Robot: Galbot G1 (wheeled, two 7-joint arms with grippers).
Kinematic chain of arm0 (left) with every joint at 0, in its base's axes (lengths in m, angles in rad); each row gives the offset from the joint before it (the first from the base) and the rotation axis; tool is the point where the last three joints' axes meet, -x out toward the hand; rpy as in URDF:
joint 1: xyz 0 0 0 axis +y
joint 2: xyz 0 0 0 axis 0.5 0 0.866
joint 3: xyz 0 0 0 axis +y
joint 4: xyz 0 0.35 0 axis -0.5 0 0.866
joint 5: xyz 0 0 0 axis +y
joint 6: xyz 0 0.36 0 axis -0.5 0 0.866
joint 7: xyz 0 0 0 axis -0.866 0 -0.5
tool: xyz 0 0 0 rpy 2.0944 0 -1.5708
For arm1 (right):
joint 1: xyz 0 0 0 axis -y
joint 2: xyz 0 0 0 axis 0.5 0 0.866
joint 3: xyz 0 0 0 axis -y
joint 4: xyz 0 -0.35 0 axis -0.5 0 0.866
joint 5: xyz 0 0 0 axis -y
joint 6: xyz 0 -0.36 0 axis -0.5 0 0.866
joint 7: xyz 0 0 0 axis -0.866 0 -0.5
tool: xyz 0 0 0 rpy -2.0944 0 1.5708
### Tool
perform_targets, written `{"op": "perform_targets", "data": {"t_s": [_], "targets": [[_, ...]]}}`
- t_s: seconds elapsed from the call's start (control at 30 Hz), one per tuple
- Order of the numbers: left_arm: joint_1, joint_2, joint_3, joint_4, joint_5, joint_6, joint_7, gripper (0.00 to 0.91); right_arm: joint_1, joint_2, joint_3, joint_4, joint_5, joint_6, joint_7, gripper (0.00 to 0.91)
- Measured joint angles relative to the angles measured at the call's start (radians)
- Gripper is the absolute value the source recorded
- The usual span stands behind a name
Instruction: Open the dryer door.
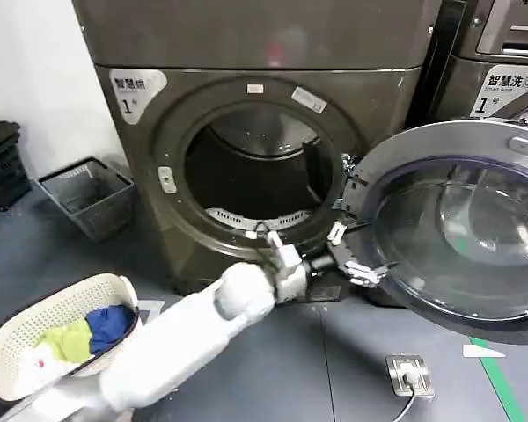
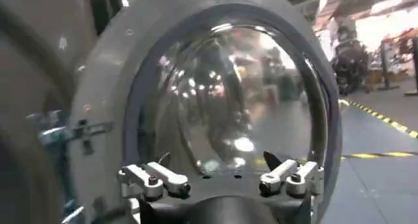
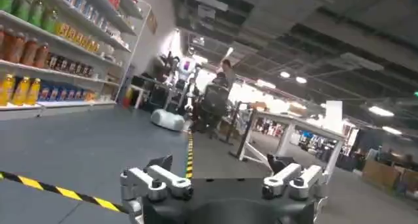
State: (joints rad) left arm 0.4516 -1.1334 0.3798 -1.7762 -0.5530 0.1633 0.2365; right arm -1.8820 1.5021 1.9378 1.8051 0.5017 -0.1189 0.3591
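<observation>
The dryer door (image 1: 440, 145) stands swung wide open to the right of the dark grey machine, its grey inner rim and glass bowl facing me. The round drum opening (image 1: 255, 171) is uncovered and dark inside. My left arm reaches from the lower left to the door's hinge-side edge, and my left gripper (image 1: 359, 257) is open just in front of the inner rim, holding nothing. In the left wrist view the glass bowl (image 2: 241, 95) bulges close ahead of the open left gripper (image 2: 217, 161). My right gripper (image 3: 219, 161) is open and empty, pointing away into the room.
A white laundry basket (image 1: 35, 321) with clothes sits on the floor at the lower left, a grey wire basket (image 1: 88, 189) stands beside the dryer. A neighbouring machine (image 1: 502, 61) is at the far right. A metal floor socket (image 1: 409, 374) lies below the door.
</observation>
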Motion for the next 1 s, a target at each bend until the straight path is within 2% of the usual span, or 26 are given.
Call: {"op": "perform_targets", "data": {"t_s": [0.23, 0.53, 0.77, 1.0], "targets": [[0.158, 0.164, -0.154, -0.178, -0.014, 0.046, -0.020, 0.907, 0.017, -0.008, -0.023, 0.008, 0.002, -0.003, -0.001, 0.907], [0.388, 0.350, -0.421, -0.334, -0.094, 0.165, -0.102, 0.907, 0.034, -0.030, -0.049, 0.008, 0.003, -0.005, -0.008, 0.907], [0.583, 0.470, -0.647, -0.370, -0.173, 0.225, -0.139, 0.907, 0.049, -0.052, -0.079, 0.007, 0.003, -0.005, -0.011, 0.907], [0.705, 0.571, -0.852, -0.389, -0.326, 0.388, -0.251, 0.907, 0.064, -0.065, -0.110, 0.030, 0.008, -0.005, -0.015, 0.907]]}}
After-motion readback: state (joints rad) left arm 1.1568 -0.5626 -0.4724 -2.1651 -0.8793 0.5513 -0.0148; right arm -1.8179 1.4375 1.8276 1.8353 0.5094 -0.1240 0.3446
